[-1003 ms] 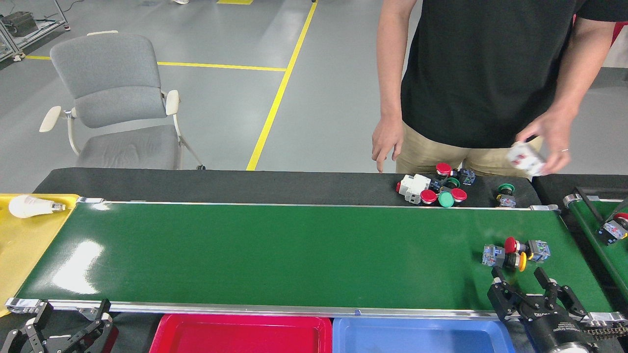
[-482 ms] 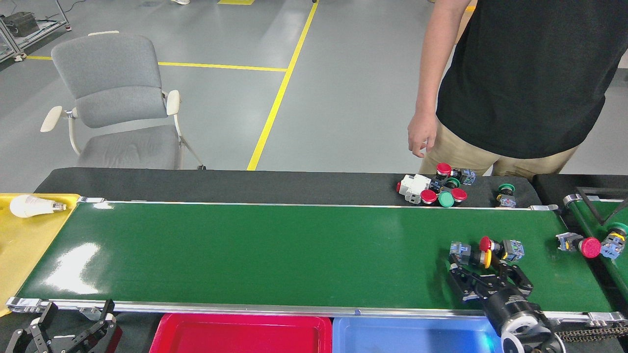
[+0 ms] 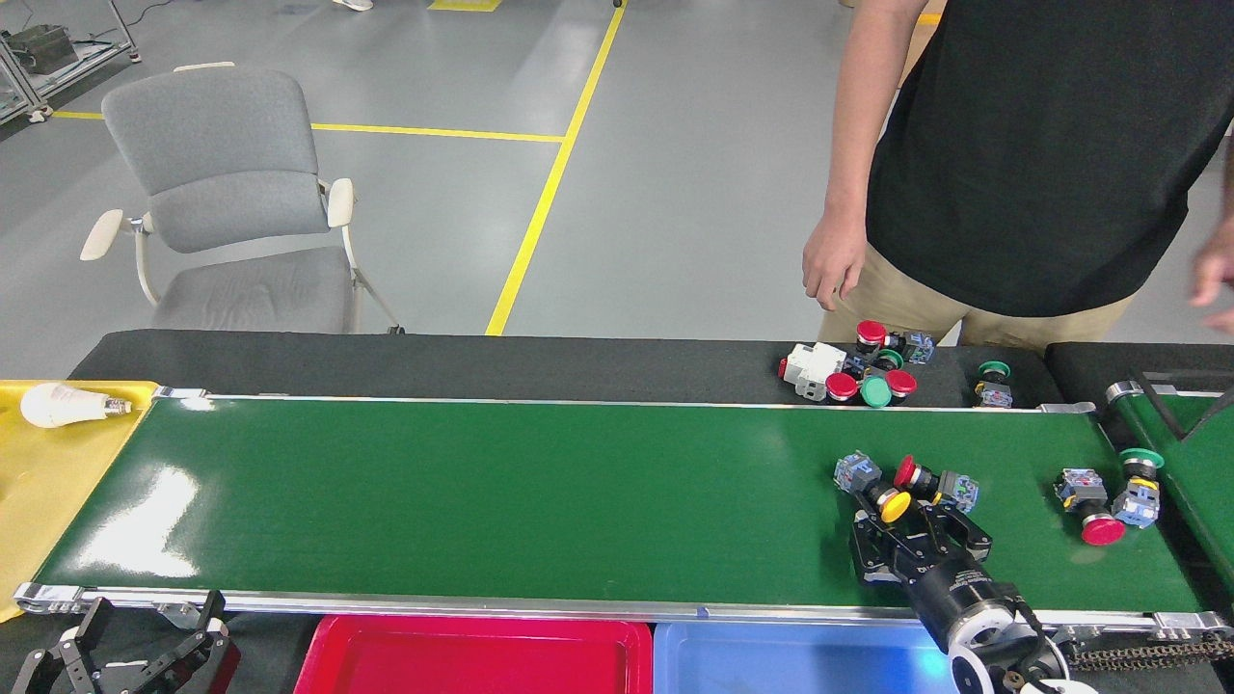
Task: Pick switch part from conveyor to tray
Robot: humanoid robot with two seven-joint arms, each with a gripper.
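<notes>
— Head view, the sorting line: what has changed in the last half second?

— The right gripper (image 3: 906, 525) has slid left along the conveyor (image 3: 482, 501) and now sits right at a yellow-capped switch part (image 3: 882, 496), its fingers closing on it. That part, and the red-capped switch part (image 3: 930, 479) touching it, have both travelled left with the belt.

— And farther down the belt?

— A second pair, a red-capped pushbutton (image 3: 1089, 506) and a green-capped one (image 3: 1138, 482), has come fully onto the belt's right end; earlier it straddled the gap by the small side belt (image 3: 1191, 463).

— The left arm?

— The left gripper (image 3: 125, 646) hangs below the near rail at the lower left, jaws apart, holding nothing, as before.

— The trays?

— The red tray (image 3: 472, 655) and blue tray (image 3: 800, 660) lie at the near edge, unchanged. A light bulb (image 3: 67, 405) rests on the yellow tray (image 3: 39, 482).

— The bystander?

— The person in the black shirt (image 3: 1022, 145) stands behind the spare switches (image 3: 853, 371) on the black mat; a blurred hand (image 3: 1215, 280) now enters at the right edge.
</notes>
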